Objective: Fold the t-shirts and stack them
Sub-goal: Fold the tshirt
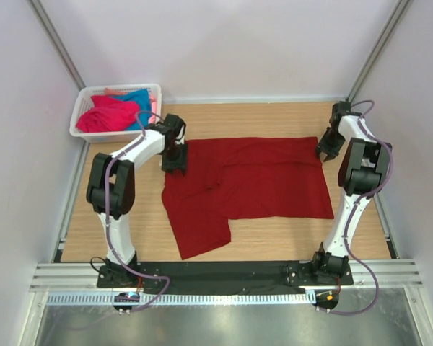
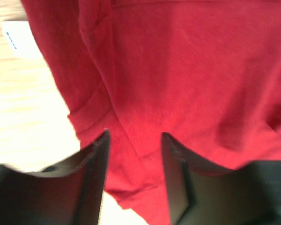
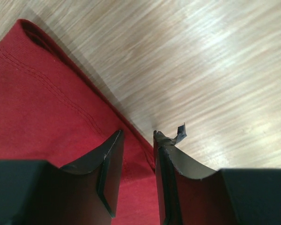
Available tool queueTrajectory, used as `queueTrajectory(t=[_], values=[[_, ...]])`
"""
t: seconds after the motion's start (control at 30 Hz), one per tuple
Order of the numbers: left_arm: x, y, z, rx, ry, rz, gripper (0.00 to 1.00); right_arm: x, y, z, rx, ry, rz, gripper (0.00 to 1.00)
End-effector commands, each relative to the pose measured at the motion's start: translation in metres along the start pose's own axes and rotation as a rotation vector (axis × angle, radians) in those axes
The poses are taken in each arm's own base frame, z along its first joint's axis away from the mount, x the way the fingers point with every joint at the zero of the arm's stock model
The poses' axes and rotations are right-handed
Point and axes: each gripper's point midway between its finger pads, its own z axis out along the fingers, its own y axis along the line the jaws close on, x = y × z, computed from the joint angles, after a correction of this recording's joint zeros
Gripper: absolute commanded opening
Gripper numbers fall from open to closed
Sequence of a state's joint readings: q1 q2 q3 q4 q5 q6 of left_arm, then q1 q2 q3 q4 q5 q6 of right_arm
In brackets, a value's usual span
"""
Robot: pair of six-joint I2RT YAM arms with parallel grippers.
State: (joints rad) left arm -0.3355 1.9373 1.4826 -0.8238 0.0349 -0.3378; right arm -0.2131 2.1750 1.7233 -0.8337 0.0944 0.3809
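left tool (image 2: 134, 136) spread over dark red cloth t-shirt (image 1: 252, 176) on wooden table (image 1: 274, 119); right tool (image 3: 137, 133) narrowly parted at its hem, grip unclear.

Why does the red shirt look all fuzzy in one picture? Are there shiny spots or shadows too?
Left wrist: the shirt and the white label are smeared, and the table is washed out pale. Right wrist: the stitching is sharper, a white glare patch sits on the table, and a dark shadow runs along the shirt's edge. Top view: sharp, evenly lit.
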Motion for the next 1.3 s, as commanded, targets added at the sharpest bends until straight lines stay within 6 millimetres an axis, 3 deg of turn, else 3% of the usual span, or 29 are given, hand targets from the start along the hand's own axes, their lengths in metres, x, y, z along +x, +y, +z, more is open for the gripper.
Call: queueTrajectory(t=[0.0,0.2,0.27,0.47,0.57,0.63,0.67,0.7,0.73,0.77,0.83,0.9,1.03,1.13,1.17,1.2,1.27], values=[[-0.007,0.005,0.012,-0.029,-0.003,-0.01,0.45,-0.014,0.003,0.006,-0.045,-0.03,-0.019,0.38],[-0.003,0.017,0.02,-0.092,0.023,0.01,0.01,-0.022,0.01,0.017,-0.08,-0.049,-0.033,0.08],[-0.006,0.019,0.021,-0.106,0.023,0.018,0.0,-0.03,0.008,0.021,-0.059,-0.064,-0.034,0.01],[-0.014,0.015,0.024,-0.103,0.023,-0.027,0.0,-0.041,-0.019,0.027,0.043,-0.066,-0.012,0.01],[-0.014,0.008,0.027,-0.074,0.04,-0.05,0.0,-0.041,-0.019,0.027,0.028,-0.058,-0.01,0.01],[-0.027,0.002,0.015,-0.052,0.008,-0.048,0.09,-0.041,-0.017,0.026,0.026,-0.058,-0.009,0.01],[-0.029,0.0,0.007,-0.053,0.011,-0.039,0.23,-0.042,-0.018,0.024,0.03,-0.061,-0.008,0.01],[-0.036,-0.001,-0.001,-0.05,-0.004,-0.03,0.28,-0.042,-0.02,0.02,0.037,-0.06,-0.008,0.02],[-0.063,-0.005,-0.021,-0.041,-0.078,-0.019,0.34,-0.045,-0.021,0.016,0.047,-0.072,-0.007,0.07],[-0.072,-0.001,-0.03,-0.061,-0.102,-0.014,0.42,-0.047,-0.022,0.012,0.049,-0.077,-0.004,0.11],[-0.1,0.001,-0.046,-0.041,-0.176,-0.046,0.45,-0.05,-0.02,0.003,0.033,-0.094,0.006,0.22],[-0.114,0.005,-0.036,-0.022,-0.203,-0.086,0.48,-0.052,-0.017,-0.004,0.013,-0.099,0.011,0.29],[-0.143,0.003,-0.015,-0.017,-0.271,-0.088,0.51,-0.062,-0.015,-0.017,0.005,-0.128,0.011,0.33],[-0.165,0.0,-0.007,-0.013,-0.324,-0.112,0.54,-0.065,-0.009,-0.023,-0.018,-0.136,0.019,0.33],[-0.177,-0.003,-0.013,-0.003,-0.355,-0.113,0.54,-0.067,-0.005,-0.023,-0.038,-0.142,0.019,0.34],[-0.179,-0.004,0.001,-0.003,-0.341,-0.116,0.54,-0.071,0.001,-0.024,-0.075,-0.155,0.022,0.34],[-0.185,-0.008,0.007,0.016,-0.339,-0.122,0.56,-0.074,0.009,-0.022,-0.112,-0.159,0.029,0.36]])
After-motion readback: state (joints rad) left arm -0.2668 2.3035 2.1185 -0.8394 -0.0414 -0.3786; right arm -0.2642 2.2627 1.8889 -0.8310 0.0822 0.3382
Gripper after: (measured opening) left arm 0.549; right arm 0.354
